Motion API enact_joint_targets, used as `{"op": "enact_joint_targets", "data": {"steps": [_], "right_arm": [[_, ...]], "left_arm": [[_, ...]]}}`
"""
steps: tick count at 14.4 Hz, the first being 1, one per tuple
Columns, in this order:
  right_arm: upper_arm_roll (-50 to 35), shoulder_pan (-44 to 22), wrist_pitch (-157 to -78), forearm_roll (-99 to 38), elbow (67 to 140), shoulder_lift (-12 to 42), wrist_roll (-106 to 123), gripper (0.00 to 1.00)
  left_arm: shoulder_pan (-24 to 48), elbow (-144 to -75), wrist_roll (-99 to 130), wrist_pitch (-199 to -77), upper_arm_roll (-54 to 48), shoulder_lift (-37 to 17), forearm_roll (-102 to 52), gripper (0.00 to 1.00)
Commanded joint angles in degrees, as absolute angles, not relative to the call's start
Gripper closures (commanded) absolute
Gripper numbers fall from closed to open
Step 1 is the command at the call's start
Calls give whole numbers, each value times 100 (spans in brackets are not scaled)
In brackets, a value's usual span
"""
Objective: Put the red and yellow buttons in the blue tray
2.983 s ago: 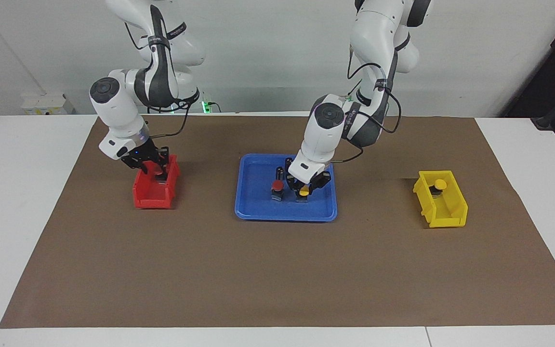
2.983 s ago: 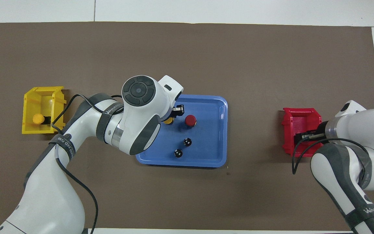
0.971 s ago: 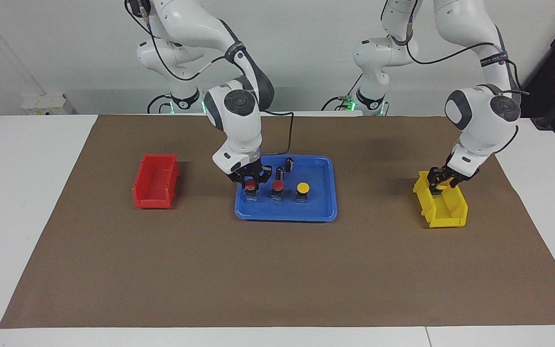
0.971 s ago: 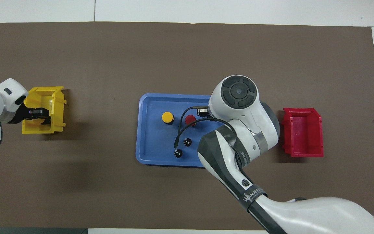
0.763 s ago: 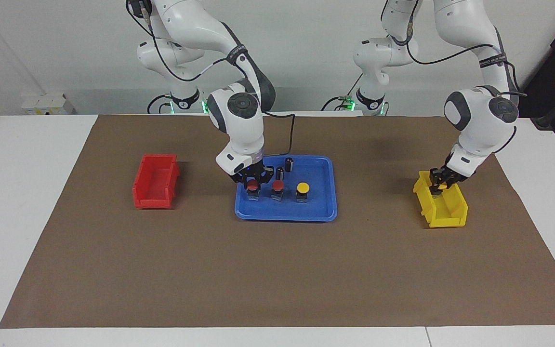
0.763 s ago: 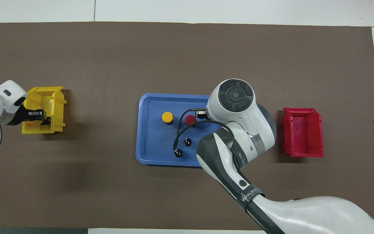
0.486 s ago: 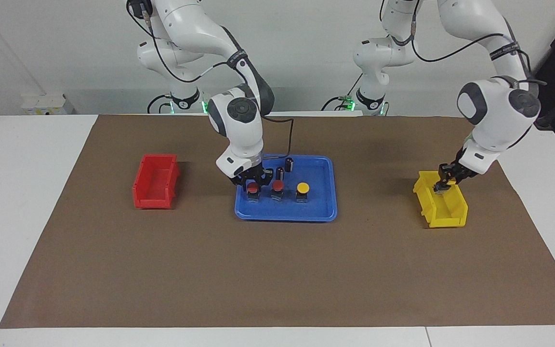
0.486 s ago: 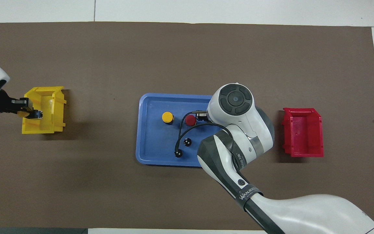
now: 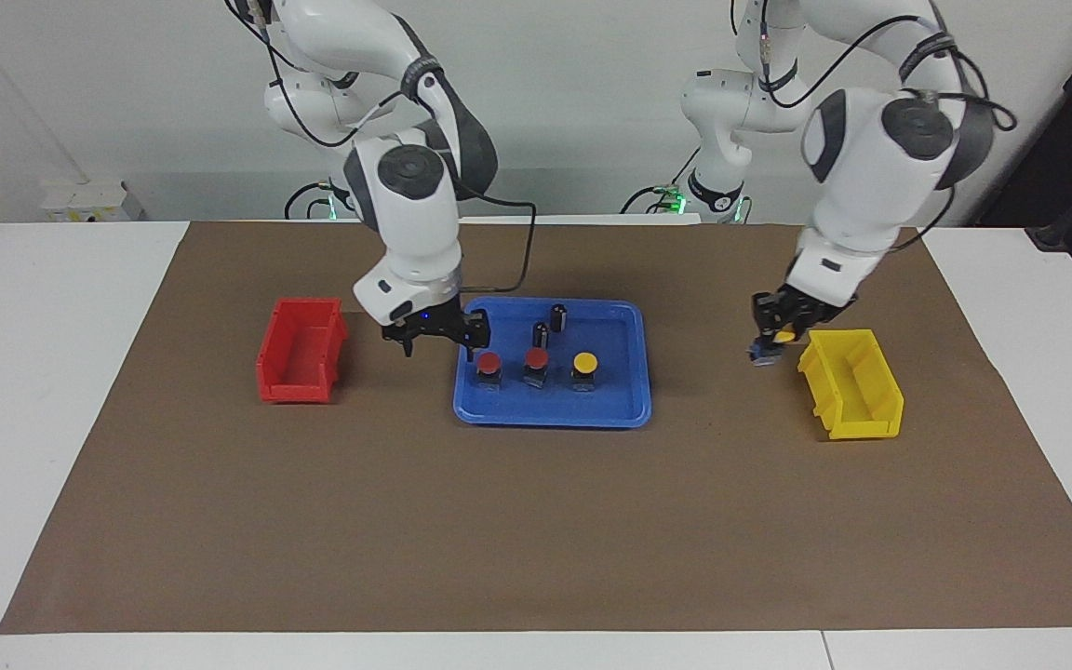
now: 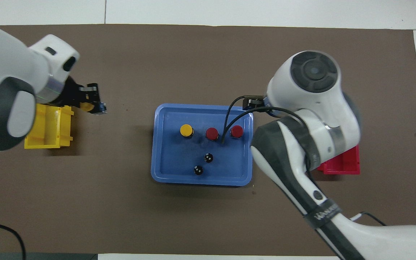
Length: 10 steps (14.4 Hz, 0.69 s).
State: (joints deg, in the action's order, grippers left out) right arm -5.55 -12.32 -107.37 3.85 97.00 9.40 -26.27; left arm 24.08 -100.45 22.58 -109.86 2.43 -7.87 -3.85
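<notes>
Since a second ago the right claw [image 9: 436, 341] let go, empty and spread over the shallow blue plastic tray [image 9: 624, 408] rim beside three capped buttons, while the left claw [image 9: 771, 341] — clenched on the last yellow-capped push-button [image 9: 782, 336] — carries it out of the yellow bin [image 9: 857, 395] trayward.

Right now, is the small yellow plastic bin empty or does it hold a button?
Empty: the small yellow plastic bin shows a bare floor; the left gripper holds the yellow-capped button over the mat beside it.

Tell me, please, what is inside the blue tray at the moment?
In the blue tray: two red buttons, one yellow button and two dark capless cylinders. Only the right arm's cable hides a little of its floor.
</notes>
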Motion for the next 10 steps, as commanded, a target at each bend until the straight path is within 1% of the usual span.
{"op": "enact_joint_targets", "data": {"steps": [1, 3, 5, 7, 9, 10], "right_arm": [[-624, -618, -10101, 405, 9457, 573, -1788, 0], [-624, -178, -9696, 343, 9422, 230, -1224, 0], [-615, 122, -9179, 325, 9265, 36, -758, 0], [-615, 315, -8642, 334, 8748, 79, -196, 0], [-607, 474, -8386, 334, 8648, 53, -62, 0], [-563, 631, -8420, 351, 8692, 35, -27, 0]], "left_arm": [[2925, -10554, 2678, -11862, 360, -905, -659, 99], [3163, -10696, 2908, -12190, 360, -1063, -659, 99], [3392, -10792, 3076, -12356, 360, -1230, -659, 99], [3550, -11178, 3085, -12778, 360, -1222, -668, 99], [3595, -11311, 3103, -12832, 360, -1248, -659, 99], [3595, -11372, 3094, -12832, 360, -1239, -659, 98]]}}
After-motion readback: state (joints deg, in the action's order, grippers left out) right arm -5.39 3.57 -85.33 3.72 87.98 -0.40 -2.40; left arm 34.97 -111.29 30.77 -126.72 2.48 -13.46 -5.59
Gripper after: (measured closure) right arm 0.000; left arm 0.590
